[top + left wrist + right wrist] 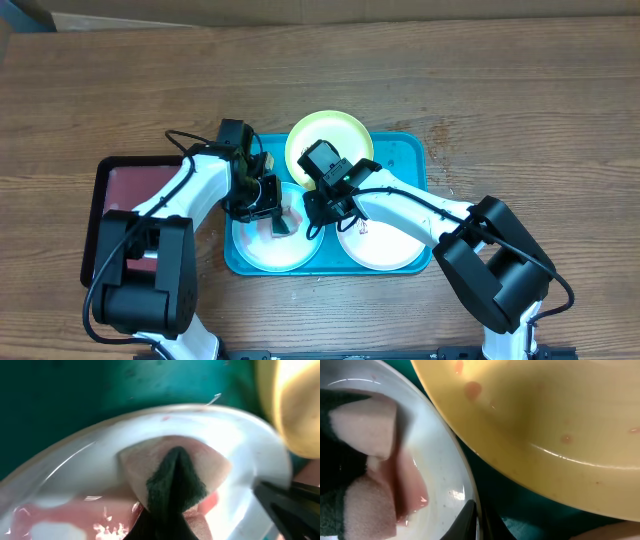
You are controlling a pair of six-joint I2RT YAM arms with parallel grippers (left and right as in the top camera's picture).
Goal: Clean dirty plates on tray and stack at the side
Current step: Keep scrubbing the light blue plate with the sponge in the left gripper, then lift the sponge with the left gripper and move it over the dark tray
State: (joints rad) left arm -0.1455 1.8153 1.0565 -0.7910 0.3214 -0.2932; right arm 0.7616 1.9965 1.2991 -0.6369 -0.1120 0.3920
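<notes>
Overhead, on the tray (405, 150), the left hand (274, 218) presses a clamped sponge (284, 229) into the light blue plate (250, 255) at 7 o'clock, likely to scrub it. Left wrist: the sponge is folded, pale with a green face, and the plate is wet and pink-streaked. Right wrist: the right hand (479, 519), nearly closed, seems to pinch that plate's rim to steady it. The yellow-green plate (545, 420), at 12 o'clock, shows reddish spots.

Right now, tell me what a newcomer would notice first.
The bright turquoise tray mid-table carries a yellow-green plate at the back, a light blue plate front left and a white plate front right. The left gripper presses a folded sponge into the light blue plate while the fingers of the right gripper pinch its rim.
</notes>
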